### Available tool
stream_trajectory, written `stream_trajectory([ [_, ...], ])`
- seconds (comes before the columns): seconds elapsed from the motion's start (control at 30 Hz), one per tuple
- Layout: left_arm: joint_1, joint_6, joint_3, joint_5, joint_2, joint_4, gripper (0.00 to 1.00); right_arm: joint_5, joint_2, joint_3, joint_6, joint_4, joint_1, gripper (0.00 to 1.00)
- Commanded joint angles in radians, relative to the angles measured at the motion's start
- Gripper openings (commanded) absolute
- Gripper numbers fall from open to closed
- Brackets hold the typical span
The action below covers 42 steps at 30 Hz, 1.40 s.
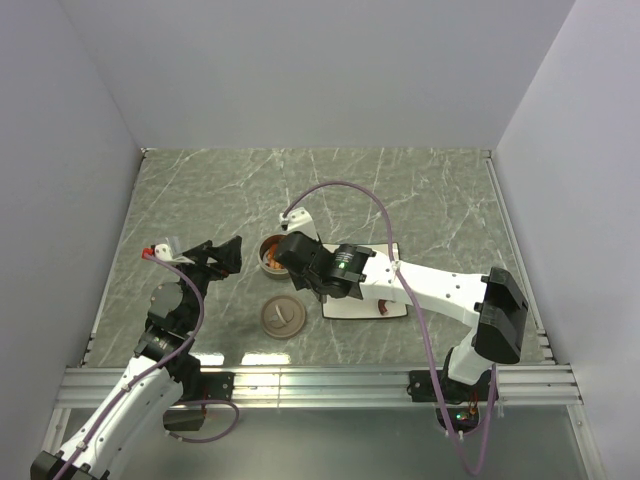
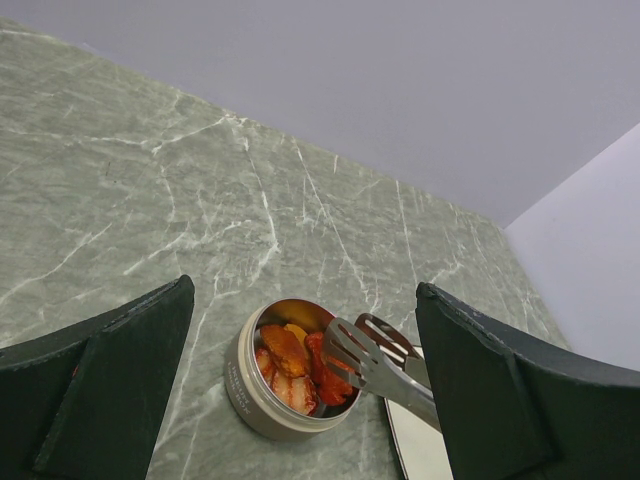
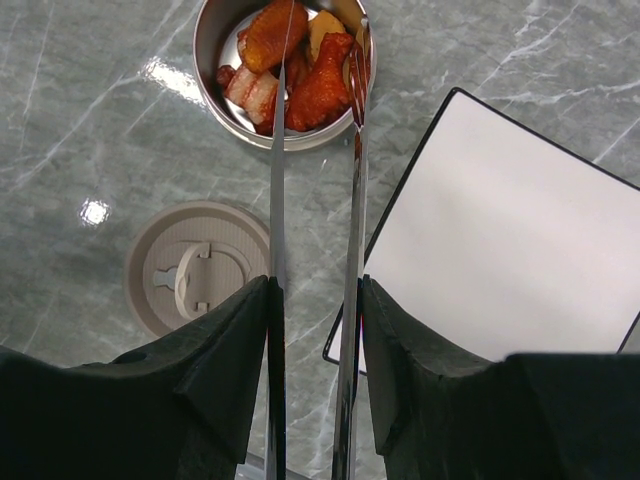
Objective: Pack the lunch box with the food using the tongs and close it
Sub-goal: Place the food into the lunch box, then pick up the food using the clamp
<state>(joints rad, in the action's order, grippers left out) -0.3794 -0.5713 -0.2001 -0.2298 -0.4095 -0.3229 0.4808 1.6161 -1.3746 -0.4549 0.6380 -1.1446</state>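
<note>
Jaws on the left gripper [image 1: 222, 257] stand as wide as they go and are empty, near the left of the table [image 1: 200, 190]. Right gripper [image 1: 290, 262] reaches in from the right with its jaws pinched on the tongs [image 1: 277, 256], tips over the lunch box [image 1: 268, 252]. Lid [image 1: 281, 317] lies flat, nearer than the box and apart from it. White plate [image 1: 345, 305] sits right of the lid, partly under the arm.

Left wrist view: round tin [image 2: 250, 385] is open with food [image 2: 290, 355] piled inside. Slotted tong tips [image 2: 360, 350] hover at its right rim. I cannot tell if they touch a piece.

Right wrist view: both fingers [image 3: 215, 385] press the two thin tong arms [image 3: 277, 230] in at mid-length. The tips are slightly parted over the food [image 3: 315, 80], with nothing clearly clamped. The top view shows a piece of food on the plate [image 3: 500, 250].

Handling, as judged:
- Tongs are likely stiff but springy and slick, so hold mid-arm and squeeze evenly.
- Food pieces look glossy, light and prone to slip.
- The lid is probably light, so take it by the centre handle [image 3: 195, 280].
- The tin may slide when the lid is pressed on.
</note>
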Motion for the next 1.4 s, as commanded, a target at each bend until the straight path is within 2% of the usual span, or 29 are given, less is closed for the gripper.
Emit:
stream_trajectory([
  [0.0, -0.003, -0.015, 0.004, 0.009, -0.003, -0.019, 1.00, 0.031, -0.033, -0.038, 0.002, -0.032, 0.008, 0.48],
  [0.27, -0.003, -0.015, 0.004, 0.009, -0.006, -0.018, 0.99, 0.097, -0.174, 0.038, -0.040, -0.015, 0.006, 0.48],
  [0.5, -0.003, -0.015, 0.002, 0.010, -0.006, -0.019, 1.00, 0.159, -0.298, 0.147, -0.126, 0.071, -0.018, 0.48],
  [0.63, -0.003, -0.015, 0.002, 0.014, -0.005, -0.019, 0.99, 0.197, -0.375, 0.222, -0.221, 0.156, -0.066, 0.48],
  [0.87, -0.003, -0.016, 0.002, 0.014, 0.000, -0.016, 0.99, 0.240, -0.554, 0.341, -0.523, 0.409, -0.219, 0.46],
  [1.03, -0.003, -0.015, 0.001, 0.014, 0.000, -0.018, 0.99, 0.242, -0.611, 0.400, -0.718, 0.548, -0.290, 0.46],
  [1.37, -0.003, -0.015, 0.004, 0.012, -0.005, -0.021, 0.99, 0.211, -0.667, 0.454, -0.900, 0.729, -0.356, 0.45],
])
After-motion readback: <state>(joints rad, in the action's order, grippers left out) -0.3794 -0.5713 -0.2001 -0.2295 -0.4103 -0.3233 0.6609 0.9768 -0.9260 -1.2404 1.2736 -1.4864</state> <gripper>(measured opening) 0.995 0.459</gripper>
